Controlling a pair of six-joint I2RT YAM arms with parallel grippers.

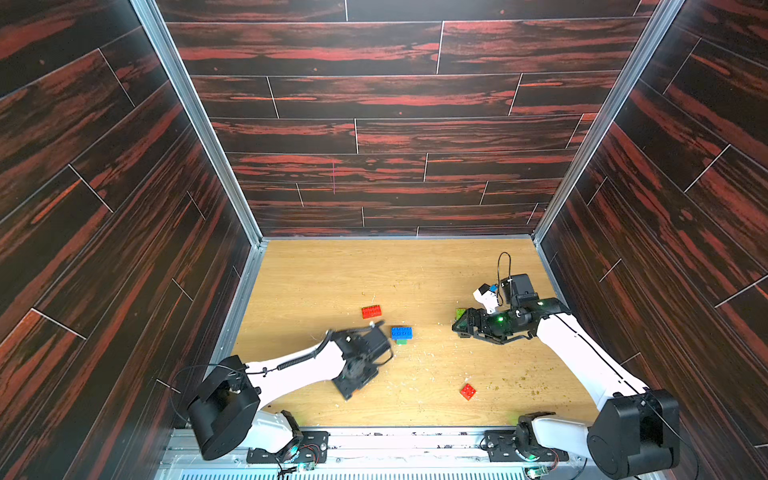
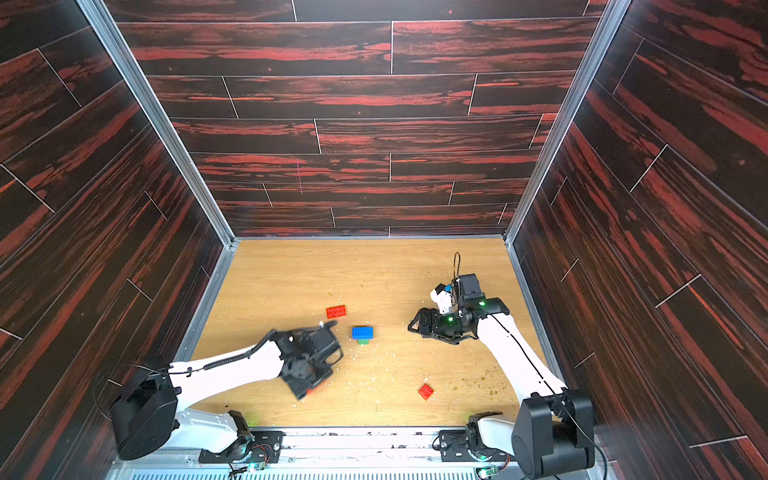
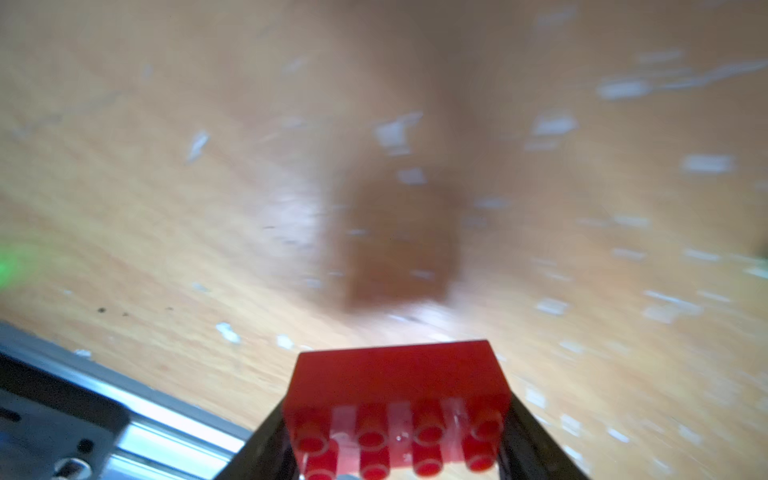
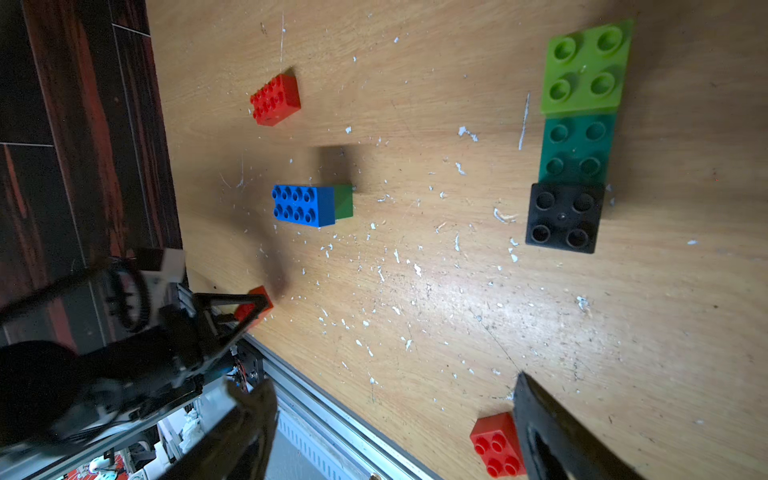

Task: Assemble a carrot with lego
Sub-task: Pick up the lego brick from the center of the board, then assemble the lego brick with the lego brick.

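The left gripper [image 3: 399,419] is pinched on a long red studded plastic brick [image 3: 395,374]. Its black fingers [image 3: 536,440] press against the brick's two short ends, with the studs facing the wrist camera. The brick hangs above the light wooden tabletop [image 1: 324,274], close to the front edge, and casts a blurred shadow below.

Farther back, a second long red brick [image 1: 371,311] lies flat on its own. Just to its right, a long blue brick [image 1: 401,332] sits studs up on a small green brick [image 1: 401,341], which pokes out from under one end. A square red brick [image 1: 468,391] lies alone nearer the front, among white flecks [image 4: 415,270].

At the right, a square lime brick [image 4: 586,68], a square teal brick [image 4: 575,149] and a square black brick [image 4: 563,218] lie in a row, touching edge to edge. The right gripper [image 1: 459,328] hangs over this row with its jaws spread wide, holding nothing. Both fingers show in its wrist view. No carrot is assembled yet.
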